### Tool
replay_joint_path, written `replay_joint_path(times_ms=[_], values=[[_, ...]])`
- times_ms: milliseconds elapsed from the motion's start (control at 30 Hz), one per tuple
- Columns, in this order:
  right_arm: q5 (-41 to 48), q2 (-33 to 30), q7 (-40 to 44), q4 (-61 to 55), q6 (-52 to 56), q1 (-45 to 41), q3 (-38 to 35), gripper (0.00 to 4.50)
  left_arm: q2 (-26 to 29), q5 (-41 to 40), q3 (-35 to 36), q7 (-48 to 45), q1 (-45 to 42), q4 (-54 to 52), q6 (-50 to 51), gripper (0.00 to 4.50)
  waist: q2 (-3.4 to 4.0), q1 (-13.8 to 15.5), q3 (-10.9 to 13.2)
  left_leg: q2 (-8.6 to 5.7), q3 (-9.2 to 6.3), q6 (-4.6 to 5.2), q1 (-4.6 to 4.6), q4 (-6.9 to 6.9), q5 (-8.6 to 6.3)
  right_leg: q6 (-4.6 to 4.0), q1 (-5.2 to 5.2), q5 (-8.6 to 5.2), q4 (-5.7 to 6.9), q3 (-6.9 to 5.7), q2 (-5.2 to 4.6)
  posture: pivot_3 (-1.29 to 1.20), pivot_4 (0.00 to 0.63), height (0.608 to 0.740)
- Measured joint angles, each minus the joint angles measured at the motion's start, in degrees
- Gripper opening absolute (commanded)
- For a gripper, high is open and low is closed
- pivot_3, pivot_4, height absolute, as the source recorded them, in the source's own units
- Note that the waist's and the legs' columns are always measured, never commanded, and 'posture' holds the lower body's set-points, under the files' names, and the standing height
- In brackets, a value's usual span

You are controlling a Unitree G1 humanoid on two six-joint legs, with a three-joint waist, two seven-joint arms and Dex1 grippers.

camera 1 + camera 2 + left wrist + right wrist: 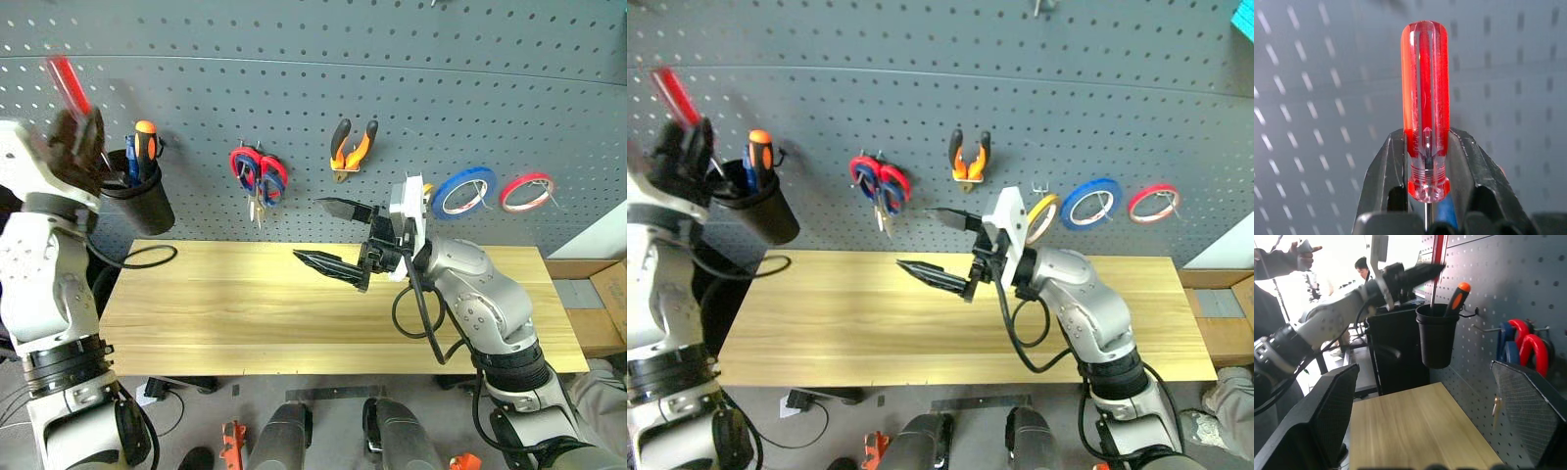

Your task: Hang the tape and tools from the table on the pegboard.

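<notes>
Hung pliers [352, 147] point jaws down, handles up

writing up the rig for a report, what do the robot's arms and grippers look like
Both arms have rounded silver-grey shells with black ribbed joint bands. The right arm carries a looping black cable and a white plate at the wrist. The right gripper has two long, tapered black fingers with mesh-textured inner pads. The left gripper has matching smooth black fingers.

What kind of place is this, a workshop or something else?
Most likely a workshop or a lab tool bench: a grey pegboard hung with pliers, scissors and tape rolls, above a wooden table.
</notes>
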Motion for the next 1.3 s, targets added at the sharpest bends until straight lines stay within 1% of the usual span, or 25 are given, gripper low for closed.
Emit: replay_joint_path(times_ms=[100,200,233,267,333,467,500,567,633,667,700,733,800,833,867,933,1000,1100,1133,1167,1200,1300], values=[[0.0,-0.5,-0.1,0.0,0.2,0.8,0.0,4.5,0.5,0.1,0.2,0.1,0.6,0.0,-0.9,3.06,0.0,-0.3,0.0,0.01,-0.01,0.0,0.0,0.0,0.0,0.0,0.0,0.0,0.01,0.01,0.0,0.04,0.178,0.74],[0.0,-0.8,0.0,0.0,0.3,0.9,0.0,4.5,0.6,-0.4,0.3,-0.3,1.3,-0.3,-0.7,3.97,0.0,-0.3,0.0,0.0,-0.01,0.0,0.01,0.01,0.0,0.0,0.02,0.0,0.01,0.01,-0.01,0.04,0.176,0.74],[0.0,-0.8,0.1,0.0,0.3,0.9,0.0,4.5,0.6,-1.2,0.3,-0.9,1.9,-1.0,-0.4,4.37,0.0,-0.3,0.0,0.0,-0.01,0.0,0.01,0.01,0.0,0.0,0.02,0.0,0.02,0.02,-0.01,0.04,0.176,0.74],[0.0,-1.0,0.2,0.0,0.3,0.9,0.0,4.5,0.6,-1.7,0.3,-1.4,2.4,-1.8,-0.2,4.47,0.0,-0.3,0.0,0.0,-0.01,0.0,0.01,0.01,0.0,0.0,0.01,0.0,0.03,0.02,-0.01,0.05,0.175,0.74],[0.2,-1.8,1.0,0.0,0.4,0.9,0.0,4.5,0.9,-5.1,0.1,-3.4,3.7,-5.8,2.7,4.47,-0.01,-0.3,0.0,0.0,-0.01,0.01,0.0,0.01,0.0,0.0,0.02,0.0,0.02,0.02,-0.02,0.05,0.171,0.74],[2.6,-5.2,4.9,-0.3,1.4,3.3,-0.4,4.5,3.3,-27.6,0.8,-9.9,8.7,-20.2,17.3,4.47,-0.04,-0.3,-0.1,0.01,-0.05,0.01,0.0,0.02,-0.01,0.0,0.08,0.0,-0.05,0.07,-0.06,0.03,0.163,0.74],[3.0,-6.1,5.6,-0.8,1.5,5.0,-0.5,4.5,4.4,-34.4,1.7,-12.9,13.2,-24.7,21.0,4.47,0.07,-0.7,-0.4,0.01,-0.04,0.03,0.0,-0.04,-0.02,0.0,0.07,0.0,-0.06,0.11,-0.06,0.02,0.165,0.74],[4.0,-6.8,5.4,-0.8,2.0,7.8,-2.1,4.5,5.1,-41.1,1.8,-17.6,22.0,-29.5,25.7,4.47,0.42,-1.3,-0.8,0.01,0.09,0.05,0.15,-0.13,-0.04,-0.02,0.08,-0.01,-0.07,0.23,-0.05,0.01,0.172,0.74],[4.5,-6.9,4.6,-0.6,2.0,10.7,-3.8,4.5,5.2,-42.2,1.5,-20.1,29.5,-30.4,28.0,4.47,0.53,-1.5,-0.9,0.12,0.12,0.03,0.4,-0.18,-0.02,-0.07,0.24,-0.04,0.08,0.24,0.06,0.0,0.174,0.74],[4.3,-7.3,4.0,-0.2,1.7,13.7,-4.8,4.5,4.7,-41.0,1.2,-20.7,33.7,-30.1,28.5,4.47,0.69,-1.6,-1.0,0.19,0.11,0.09,0.75,-0.23,-0.06,-0.18,0.69,-0.11,0.03,0.2,0.12,0.0,0.174,0.74],[3.6,-8.1,3.7,1.0,1.3,16.6,-5.3,4.5,3.9,-39.3,0.5,-21.1,37.3,-29.5,28.5,4.47,0.79,-1.5,-1.0,0.19,0.11,0.35,1.09,-0.28,-0.22,-0.21,1.07,-0.13,-0.06,0.19,0.12,0.0,0.174,0.74],[3.2,-8.4,3.6,1.6,1.1,17.7,-5.6,4.5,3.8,-38.4,0.1,-21.1,38.3,-29.1,28.5,4.47,0.85,-1.4,-1.0,0.19,0.11,0.46,1.28,-0.29,-0.29,-0.23,1.25,-0.16,-0.09,0.17,0.13,0.0,0.174,0.74],[0.5,-8.2,1.1,5.1,-0.7,21.4,-6.9,4.5,1.3,-32.1,-3.0,-20.3,40.6,-26.8,26.2,4.47,1.01,-1.0,-1.2,0.18,0.16,0.51,1.68,-0.22,-0.32,-0.25,1.73,-0.2,-0.21,0.19,0.12,-0.01,0.157,0.74],[-1.7,-8.2,-0.6,7.0,-2.6,22.7,-7.4,4.5,-3.1,-28.0,-4.2,-17.0,39.4,-24.4,23.2,4.47,1.26,-0.7,-1.4,0.1,0.16,0.53,1.76,-0.19,-0.32,-0.19,1.8,-0.17,-0.34,0.18,0.12,-0.01,0.157,0.74],[-3.5,-8.1,-2.1,8.7,-4.0,23.5,-7.7,4.5,-7.1,-24.9,-4.8,-13.7,38.0,-21.8,20.5,4.47,1.35,-0.5,-1.6,-0.01,0.18,0.56,1.83,-0.08,-0.31,-0.12,1.81,-0.13,-0.26,0.18,0.1,-0.02,0.153,0.74],[-6.5,-7.2,-5.6,11.7,-6.1,24.7,-8.6,4.5,-13.8,-17.6,-5.3,-5.4,34.8,-17.3,14.8,4.47,1.18,-0.1,-1.9,-0.02,0.18,0.58,1.98,-0.05,-0.28,0.02,1.94,-0.04,-0.3,0.23,0.01,-0.04,0.148,0.74],[-8.0,-5.6,-9.1,14.5,-8.0,25.1,-10.1,4.5,-15.8,-11.6,-7.8,-2.1,34.7,-14.7,10.8,4.47,0.81,-0.2,-2.4,-0.02,0.21,0.58,2.0,-0.05,-0.29,0.02,2.08,-0.02,-0.25,0.31,0.03,-0.04,0.138,0.74],[-9.3,-3.0,-14.1,18.4,-10.1,25.9,-13.8,4.5,-19.7,-4.2,-12.5,0.2,34.7,-11.3,4.9,4.47,0.84,-0.3,-3.1,-0.03,0.37,0.6,1.98,-0.11,-0.33,0.02,1.98,0.0,-0.23,0.32,0.04,-0.06,0.114,0.74],[-9.3,-2.4,-14.9,18.8,-10.1,26.2,-14.2,4.5,-20.2,-2.7,-13.3,0.8,34.6,-10.1,3.8,4.47,0.87,-0.3,-3.3,-0.01,0.37,0.58,1.97,-0.12,-0.34,0.02,1.92,0.0,-0.18,0.33,0.05,-0.06,0.114,0.74],[-9.0,-1.5,-16.3,18.9,-9.3,26.9,-14.9,4.5,-20.5,-0.1,-14.2,1.6,34.2,-8.0,1.8,4.47,0.96,-0.5,-3.7,0.03,0.37,0.54,1.95,-0.15,-0.36,0.02,1.88,0.0,-0.16,0.35,0.06,-0.06,0.095,0.74],[-9.0,-1.1,-17.3,18.9,-8.9,27.6,-15.3,4.5,-20.8,1.5,-14.9,1.9,33.7,-6.3,0.5,4.47,1.11,-0.6,-4.1,0.04,0.37,0.54,1.94,-0.18,-0.37,0.02,1.87,0.0,-0.17,0.35,0.06,-0.06,0.089,0.74],[-10.1,-0.8,-19.3,19.4,-9.3,29.8,-15.8,4.5,-21.2,4.6,-16.2,2.5,32.6,-3.1,-2.6,4.47,1.44,-0.7,-5.2,0.04,0.4,0.58,1.95,-0.19,-0.42,0.03,1.9,-0.01,-0.21,0.3,0.09,-0.06,0.073,0.74]])
